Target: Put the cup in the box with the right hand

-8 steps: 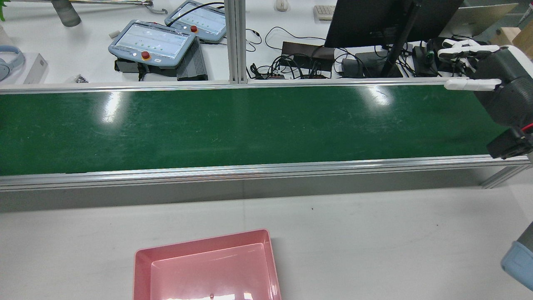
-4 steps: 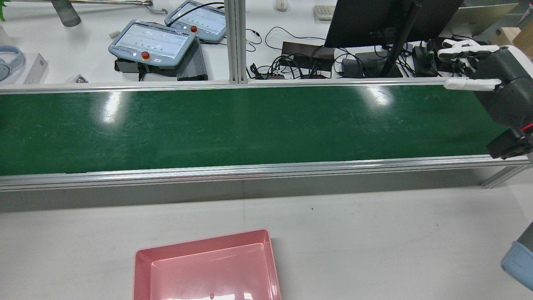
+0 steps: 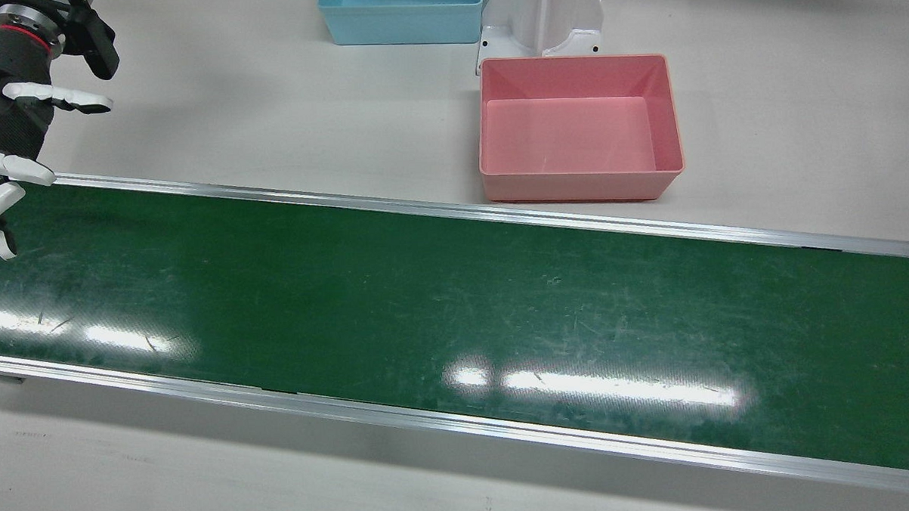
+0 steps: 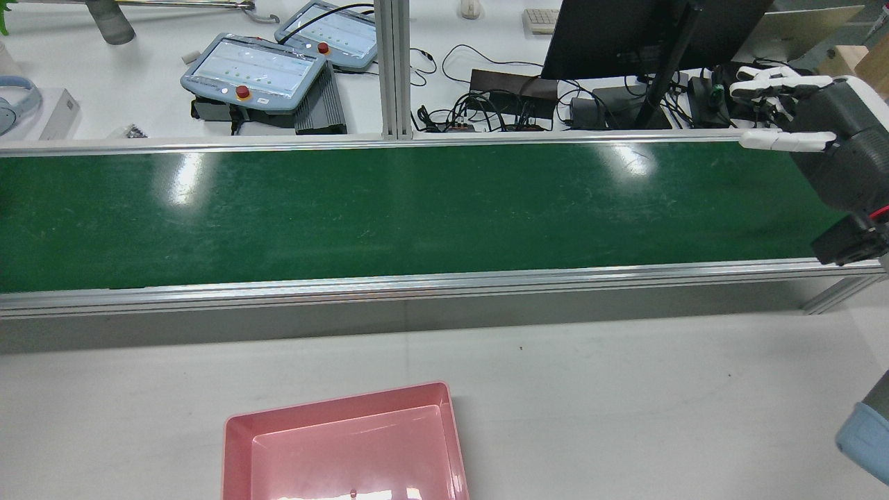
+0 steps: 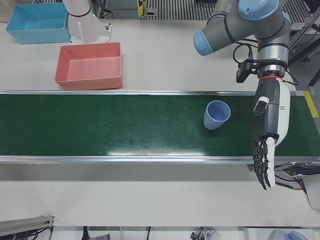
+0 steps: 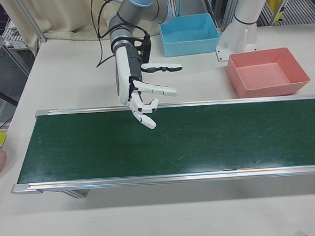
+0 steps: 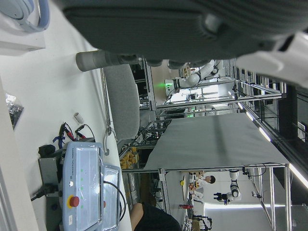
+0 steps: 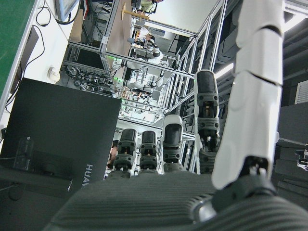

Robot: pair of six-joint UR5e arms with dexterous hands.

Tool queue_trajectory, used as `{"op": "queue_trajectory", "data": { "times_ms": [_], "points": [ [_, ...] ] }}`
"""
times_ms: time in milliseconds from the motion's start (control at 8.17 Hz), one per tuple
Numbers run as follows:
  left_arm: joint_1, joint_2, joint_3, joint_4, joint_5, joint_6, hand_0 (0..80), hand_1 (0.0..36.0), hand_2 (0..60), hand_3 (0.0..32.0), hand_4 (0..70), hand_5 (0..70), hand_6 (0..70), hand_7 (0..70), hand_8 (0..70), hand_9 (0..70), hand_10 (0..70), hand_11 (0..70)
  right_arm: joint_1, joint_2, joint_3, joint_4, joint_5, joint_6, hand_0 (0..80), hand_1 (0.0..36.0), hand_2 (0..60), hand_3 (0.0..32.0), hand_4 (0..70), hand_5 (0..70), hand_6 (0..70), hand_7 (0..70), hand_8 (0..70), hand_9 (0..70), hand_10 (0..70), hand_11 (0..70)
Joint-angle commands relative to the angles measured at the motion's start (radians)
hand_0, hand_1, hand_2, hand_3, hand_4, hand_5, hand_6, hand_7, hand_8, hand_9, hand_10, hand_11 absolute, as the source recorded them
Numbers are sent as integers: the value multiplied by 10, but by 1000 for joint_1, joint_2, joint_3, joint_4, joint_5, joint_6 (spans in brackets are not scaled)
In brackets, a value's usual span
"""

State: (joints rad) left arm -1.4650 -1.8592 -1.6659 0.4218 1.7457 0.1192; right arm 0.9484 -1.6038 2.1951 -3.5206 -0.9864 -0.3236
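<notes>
Nothing has moved since a second ago: my right hand [image 6: 140, 92], fingers spread and empty, waits over the belt [image 6: 202, 142] for the cup [image 5: 216, 115], which it must reach next.

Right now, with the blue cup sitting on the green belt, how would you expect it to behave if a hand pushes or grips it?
The cup stands upright on the belt with its open mouth showing, so a sideways push would probably tip it. It looks like thin, smooth plastic, likely light and somewhat slippery. Its tapered wall may slide out of a loose grip.
</notes>
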Motion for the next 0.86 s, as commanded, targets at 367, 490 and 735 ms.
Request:
{"op": "queue_trajectory", "data": {
  "times_ms": [367, 490, 735],
  "points": [
    [0, 0, 0, 0, 0, -1, 0, 0, 0, 0, 0, 0, 0, 0, 0, 0, 0, 0, 1, -1, 0, 0, 0, 0, 578, 193, 82, 0, 440, 67, 179, 700, 80, 235, 123, 196],
    [0, 0, 0, 0, 0, 0, 0, 0, 0, 0, 0, 0, 0, 0, 0, 0, 0, 0, 1, -1, 0, -1, 0, 0, 578, 193, 84, 0, 441, 67, 180, 700, 80, 235, 123, 197],
    [0, 0, 0, 0, 0, -1, 0, 0, 0, 0, 0, 0, 0, 0, 0, 0, 0, 0, 1, -1, 0, -1, 0, 0, 578, 193, 83, 0, 441, 67, 179, 700, 79, 234, 122, 195]
  ]
}}
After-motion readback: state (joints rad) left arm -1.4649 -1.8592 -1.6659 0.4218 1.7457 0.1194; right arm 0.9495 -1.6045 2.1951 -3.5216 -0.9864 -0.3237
